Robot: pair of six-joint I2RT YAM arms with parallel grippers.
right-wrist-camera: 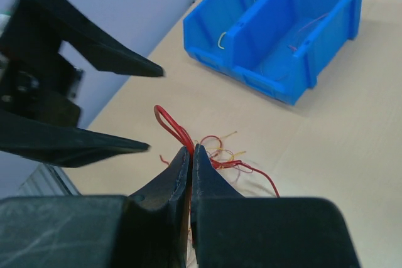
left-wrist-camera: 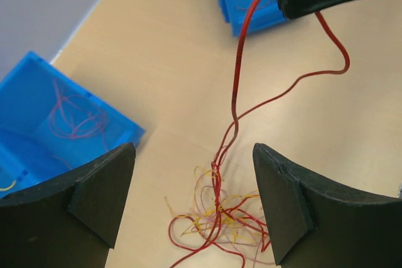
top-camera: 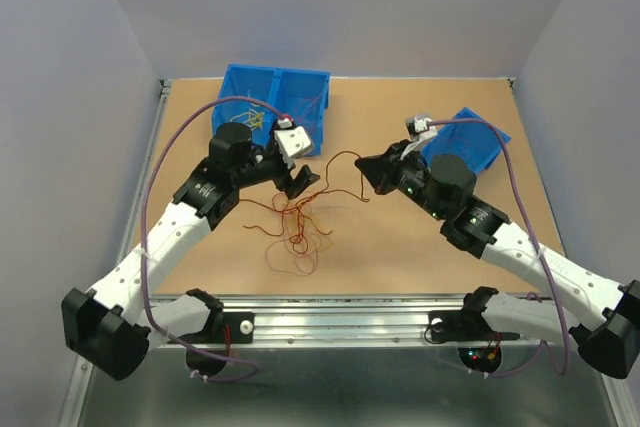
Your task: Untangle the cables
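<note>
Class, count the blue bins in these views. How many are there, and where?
2. The two-compartment bin sits at the back left. The smaller bin sits at the right, partly covered by the right arm. No others show in any view.

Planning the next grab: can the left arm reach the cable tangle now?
Probably yes: the left gripper hangs open right above the tangle, nothing blocking; the right gripper pinches one red strand aside.

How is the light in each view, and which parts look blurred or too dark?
Top view: even light, soft shadows, wires thin but readable. Left wrist view: red wire sharp, left fingers dark, without detail. Right wrist view: right fingers very near and soft, blue bin clear.
</note>
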